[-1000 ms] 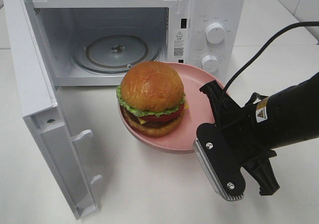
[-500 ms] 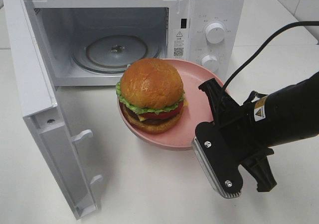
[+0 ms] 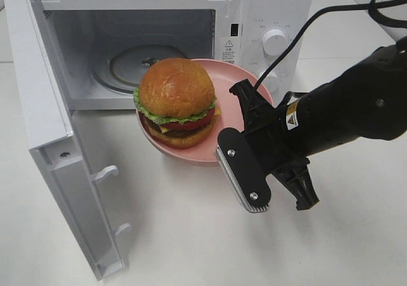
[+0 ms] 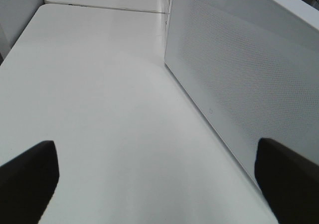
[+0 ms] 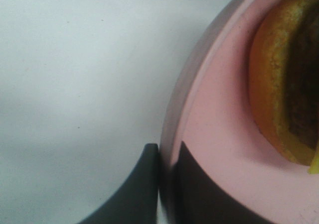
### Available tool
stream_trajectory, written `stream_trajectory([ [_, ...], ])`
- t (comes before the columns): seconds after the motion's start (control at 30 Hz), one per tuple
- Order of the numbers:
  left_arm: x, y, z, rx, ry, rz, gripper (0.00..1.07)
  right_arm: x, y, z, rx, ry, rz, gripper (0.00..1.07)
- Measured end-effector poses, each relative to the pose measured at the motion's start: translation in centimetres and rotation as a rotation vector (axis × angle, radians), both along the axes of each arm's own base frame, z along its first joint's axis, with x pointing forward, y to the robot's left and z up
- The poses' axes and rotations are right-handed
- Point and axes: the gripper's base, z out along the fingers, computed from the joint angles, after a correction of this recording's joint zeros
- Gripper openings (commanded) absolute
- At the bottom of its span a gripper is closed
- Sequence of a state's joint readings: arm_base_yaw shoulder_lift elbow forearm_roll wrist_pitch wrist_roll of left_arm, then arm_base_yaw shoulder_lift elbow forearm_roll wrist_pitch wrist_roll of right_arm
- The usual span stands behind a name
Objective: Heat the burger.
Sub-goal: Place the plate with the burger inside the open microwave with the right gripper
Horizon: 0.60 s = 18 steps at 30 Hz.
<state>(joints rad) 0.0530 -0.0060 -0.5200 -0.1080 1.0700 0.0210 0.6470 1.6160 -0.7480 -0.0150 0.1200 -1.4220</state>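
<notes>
The burger point(image 3: 176, 102), with its golden bun, lettuce, tomato and patty, sits on a pink plate point(image 3: 236, 77). My right gripper point(image 3: 226, 143) is shut on the plate's near right rim. It holds the plate off the table just in front of the open microwave's cavity. In the right wrist view the fingers point(image 5: 144, 184) pinch the plate's rim point(image 5: 184, 104), and the burger's underside point(image 5: 279, 84) shows beside them. My left gripper point(image 4: 159, 184) is open and holds nothing. It is out of the exterior view.
The white microwave point(image 3: 267, 6) stands at the back. Its door point(image 3: 44, 108) swings out to the left, and the glass turntable point(image 3: 127, 67) inside is bare. Two knobs point(image 3: 275, 41) sit on its right panel. A perforated white microwave wall point(image 4: 239, 84) is close to the left gripper.
My right gripper has carried the plate and burger to the left and back, up to the microwave opening. The left gripper has stayed open.
</notes>
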Motion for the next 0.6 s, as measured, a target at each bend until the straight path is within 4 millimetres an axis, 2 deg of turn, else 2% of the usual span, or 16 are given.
stream_trajectory([
  [0.6,0.0,0.0,0.0,0.000,0.000,0.000,1.00,2.0,3.1,-0.2,-0.006,0.003,0.018,0.00],
])
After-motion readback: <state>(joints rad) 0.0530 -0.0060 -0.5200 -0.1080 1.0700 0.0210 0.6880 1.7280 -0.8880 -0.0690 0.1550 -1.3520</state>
